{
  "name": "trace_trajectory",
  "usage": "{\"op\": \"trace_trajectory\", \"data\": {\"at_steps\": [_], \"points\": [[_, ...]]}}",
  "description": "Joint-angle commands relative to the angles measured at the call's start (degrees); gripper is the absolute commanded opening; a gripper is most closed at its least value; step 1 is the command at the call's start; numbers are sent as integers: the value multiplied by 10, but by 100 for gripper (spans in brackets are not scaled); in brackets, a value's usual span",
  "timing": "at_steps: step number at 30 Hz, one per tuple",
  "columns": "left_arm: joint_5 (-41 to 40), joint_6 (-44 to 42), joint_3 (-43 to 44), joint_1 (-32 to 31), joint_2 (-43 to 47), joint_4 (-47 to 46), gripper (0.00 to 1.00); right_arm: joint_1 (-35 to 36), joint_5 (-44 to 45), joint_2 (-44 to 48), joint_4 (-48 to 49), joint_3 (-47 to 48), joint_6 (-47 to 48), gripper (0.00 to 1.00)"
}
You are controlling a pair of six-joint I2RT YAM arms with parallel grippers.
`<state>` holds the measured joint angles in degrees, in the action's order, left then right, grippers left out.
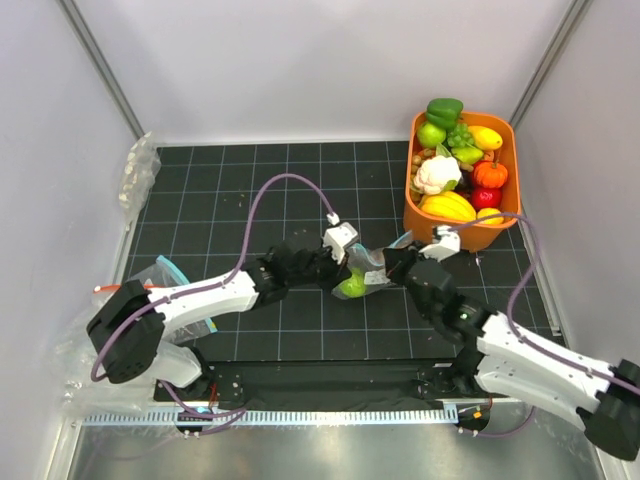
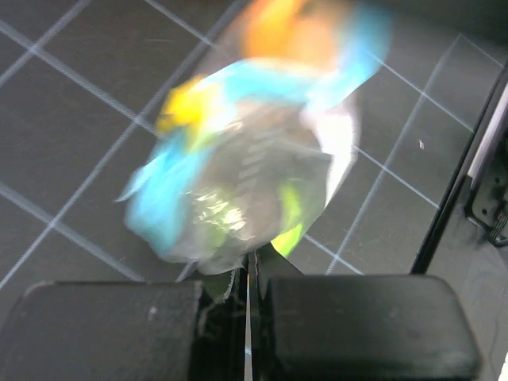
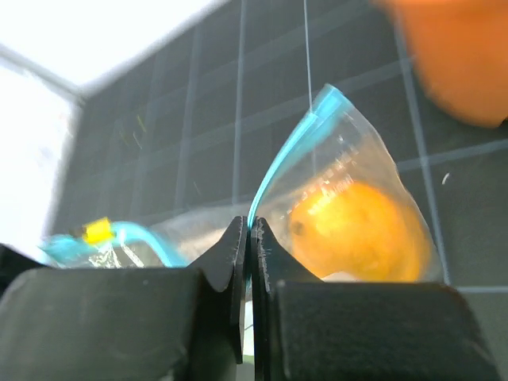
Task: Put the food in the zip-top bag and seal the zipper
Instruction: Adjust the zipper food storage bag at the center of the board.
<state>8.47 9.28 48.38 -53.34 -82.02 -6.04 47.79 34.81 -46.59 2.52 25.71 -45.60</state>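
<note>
Top external view: the zip-top bag [image 1: 372, 268], at the orange basket's [image 1: 505, 190] near-left corner, holds the lime-green fruit [image 1: 351, 288] and orange-yellow fruit [image 3: 361, 230]. Left hand [image 2: 248, 278] clamps its plastic; right hand [image 3: 248, 238] clamps the zipper [image 3: 278, 171].

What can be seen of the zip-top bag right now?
The zip-top bag is small, clear, thin crinkled plastic with a teal-blue zipper along its mouth. It is held at the middle of the black gridded mat, between the arms. The left end effector is shut on its edge, the right end effector on the zipper. Inside are a lime-green fruit and an orange-yellow fruit.
</note>
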Motion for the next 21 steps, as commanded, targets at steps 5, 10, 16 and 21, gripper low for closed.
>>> {"op": "trace_trajectory", "data": {"at_steps": [5, 10, 16, 21], "points": [[56, 89, -43, 94, 43, -79, 0, -13, 145, 217, -2, -50, -5, 1], [78, 75, -57, 91, 60, -109, 0, -14, 81, 161, 35, -35, 35, 1], [91, 64, -50, 90, 71, -93, 19, -14, 30, 109, 42, -15, 50, 1], [106, 53, -86, 83, 108, -143, 55, -13, 17, 119, 52, -21, 53, 1]]}}
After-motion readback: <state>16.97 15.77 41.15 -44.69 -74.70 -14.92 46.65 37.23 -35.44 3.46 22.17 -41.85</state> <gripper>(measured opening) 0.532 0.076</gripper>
